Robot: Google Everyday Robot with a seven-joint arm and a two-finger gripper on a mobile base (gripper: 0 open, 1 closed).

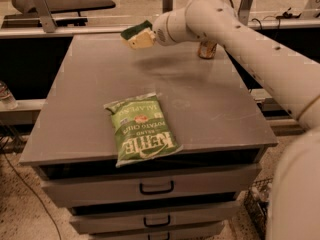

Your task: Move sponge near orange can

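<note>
**Sponge held aloft, can off to its right**

Camera view: the sponge (137, 35) hangs above the far left part of the grey table (215, 104), green layer up, its long axis running roughly across the picture and slightly tilted. The gripper (144, 37) at the end of the white arm (240, 31) pinches it from the right end; a soft shadow lies on the table beneath. The orange can (206, 49) stands upright near the far edge, to the right of the sponge in the picture and partly hidden behind the arm. The two are apart, so the carry probably runs rightward along that far edge. A green chip bag (141, 129) lies near the front, well clear.
</note>
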